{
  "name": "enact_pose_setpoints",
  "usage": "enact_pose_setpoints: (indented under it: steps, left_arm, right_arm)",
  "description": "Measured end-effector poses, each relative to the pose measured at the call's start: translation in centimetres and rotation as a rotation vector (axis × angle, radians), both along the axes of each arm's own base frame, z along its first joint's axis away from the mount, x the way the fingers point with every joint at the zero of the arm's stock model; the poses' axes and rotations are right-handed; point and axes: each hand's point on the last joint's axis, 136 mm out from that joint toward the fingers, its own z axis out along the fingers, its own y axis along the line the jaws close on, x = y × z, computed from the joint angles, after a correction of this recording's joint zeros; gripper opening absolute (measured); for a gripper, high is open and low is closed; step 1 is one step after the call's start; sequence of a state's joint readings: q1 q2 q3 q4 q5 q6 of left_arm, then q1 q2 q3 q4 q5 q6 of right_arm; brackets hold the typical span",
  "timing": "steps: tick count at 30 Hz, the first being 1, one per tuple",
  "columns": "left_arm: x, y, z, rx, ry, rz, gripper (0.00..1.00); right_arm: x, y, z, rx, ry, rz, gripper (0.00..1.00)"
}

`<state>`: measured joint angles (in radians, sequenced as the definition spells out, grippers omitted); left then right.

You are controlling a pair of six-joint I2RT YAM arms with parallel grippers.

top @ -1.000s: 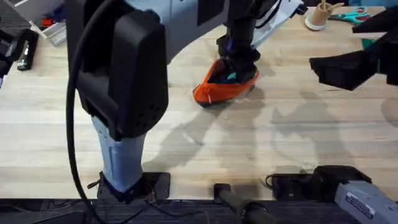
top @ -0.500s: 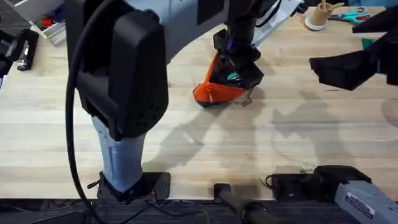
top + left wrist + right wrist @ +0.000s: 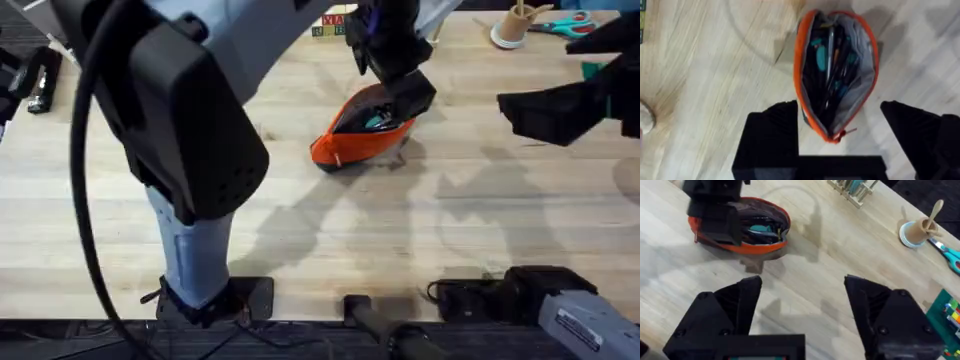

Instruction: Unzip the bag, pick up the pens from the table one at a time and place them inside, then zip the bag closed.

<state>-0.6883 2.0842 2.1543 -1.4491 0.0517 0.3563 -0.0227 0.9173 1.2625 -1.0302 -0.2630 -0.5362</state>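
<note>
The bag (image 3: 360,135) lies unzipped on the table (image 3: 400,240), pens (image 3: 832,55) inside it. The left gripper (image 3: 400,85) hangs just above the bag, fingers spread and empty. The right gripper (image 3: 802,310) hovers well apart from the bag, also spread.

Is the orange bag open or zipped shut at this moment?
Open. In the left wrist view the bag gapes wide along its top, showing the lining and dark pens inside; the overhead view shows the same open mouth.

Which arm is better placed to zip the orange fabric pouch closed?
Left. The left gripper hangs open directly above the gaping orange fabric pouch, near its zipper end. The right gripper, also open, sits well off to the side.
</note>
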Motion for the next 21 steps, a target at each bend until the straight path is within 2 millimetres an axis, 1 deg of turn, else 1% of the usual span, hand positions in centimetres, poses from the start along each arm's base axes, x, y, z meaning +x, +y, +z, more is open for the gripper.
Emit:
enact_pose_setpoints:
  steps: [7, 14, 18, 20, 21]
  left_arm:
    - [-0.3, 1.7, 0.9, 0.028, 0.021, -0.022, 0.993]
    - [0.1, 2.0, 1.4, 0.022, 0.010, -0.020, 0.993]
    - [0.5, 2.6, 1.5, 0.002, 0.029, 0.002, 0.993]
    - [0.8, 3.2, 2.1, -0.031, 0.037, 0.022, 0.993]
    - [1.0, 3.7, 2.8, -0.058, 0.035, 0.039, 0.993]
  right_arm:
    - [0.0, 0.0, 0.0, 0.000, 0.000, 0.000, 0.997]
    - [-0.2, 0.8, 0.0, 0.000, 0.000, 0.032, 0.997]
    - [-0.2, 1.2, 0.0, 0.000, 0.000, 0.048, 0.997]
    - [-0.2, 1.2, 0.0, -0.001, -0.001, 0.050, 0.997]
    - [-0.2, 1.2, 0.0, -0.002, -0.001, 0.051, 0.997]
